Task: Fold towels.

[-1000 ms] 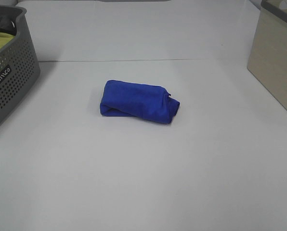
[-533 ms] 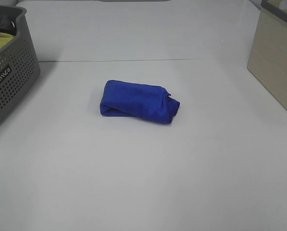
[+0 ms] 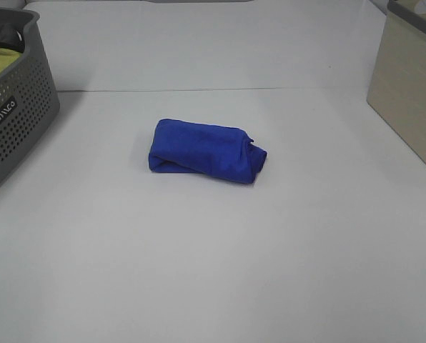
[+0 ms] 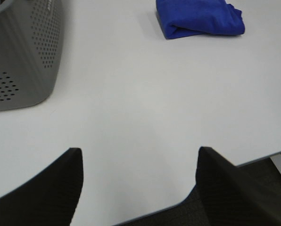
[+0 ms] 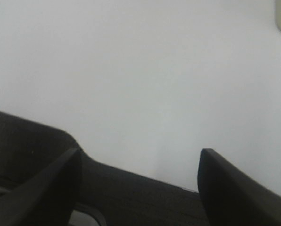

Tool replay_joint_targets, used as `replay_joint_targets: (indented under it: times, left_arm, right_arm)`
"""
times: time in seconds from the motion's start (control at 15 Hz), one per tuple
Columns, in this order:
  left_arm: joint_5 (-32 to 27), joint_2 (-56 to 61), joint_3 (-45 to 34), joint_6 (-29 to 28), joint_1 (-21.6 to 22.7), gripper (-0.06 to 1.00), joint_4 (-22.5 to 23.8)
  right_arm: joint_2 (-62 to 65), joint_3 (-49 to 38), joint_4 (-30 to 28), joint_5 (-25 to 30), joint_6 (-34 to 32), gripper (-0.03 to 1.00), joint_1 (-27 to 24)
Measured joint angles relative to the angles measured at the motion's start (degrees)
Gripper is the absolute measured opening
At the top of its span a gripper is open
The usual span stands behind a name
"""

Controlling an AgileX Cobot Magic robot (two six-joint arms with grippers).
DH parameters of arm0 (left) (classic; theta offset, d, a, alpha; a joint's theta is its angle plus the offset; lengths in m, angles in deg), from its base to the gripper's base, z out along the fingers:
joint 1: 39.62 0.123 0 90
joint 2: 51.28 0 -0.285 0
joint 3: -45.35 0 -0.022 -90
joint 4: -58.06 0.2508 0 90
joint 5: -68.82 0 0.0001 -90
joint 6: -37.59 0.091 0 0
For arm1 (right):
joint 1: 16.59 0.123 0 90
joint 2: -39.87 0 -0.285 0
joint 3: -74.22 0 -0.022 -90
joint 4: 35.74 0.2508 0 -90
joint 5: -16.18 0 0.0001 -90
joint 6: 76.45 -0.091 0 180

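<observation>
Blue towel (image 3: 206, 151) lies folded in a compact bundle mid-table (image 3: 213, 271), well apart from both grippers. Left gripper (image 4: 138, 165) spread wide, empty, towel far ahead of it beside the grey basket (image 4: 22, 56). Right gripper (image 5: 138, 165) spread wide, empty, over bare table.

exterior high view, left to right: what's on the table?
grey perforated basket with a yellow-green cloth inside → folded blue towel → beige box
</observation>
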Motion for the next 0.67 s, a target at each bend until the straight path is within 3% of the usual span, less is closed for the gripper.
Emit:
replay_joint_targets:
  times: [0.2, 0.4, 0.67]
  left_arm:
    - [0.23, 1.49, 0.0, 0.0, 2.06, 0.65, 0.0]
    - [0.46, 5.1, 0.0, 0.0, 2.06, 0.65, 0.0]
    - [0.52, 5.21, 0.0, 0.0, 2.06, 0.65, 0.0]
  right_arm:
    - [7.16, 0.0, 0.11, 0.0, 0.0, 0.68, -4.7]
    - [16.79, -0.17, 1.95, 0.06, 0.0, 0.68, -5.39]
    - [17.19, -0.23, 2.35, 0.06, 0.0, 0.68, -5.39]
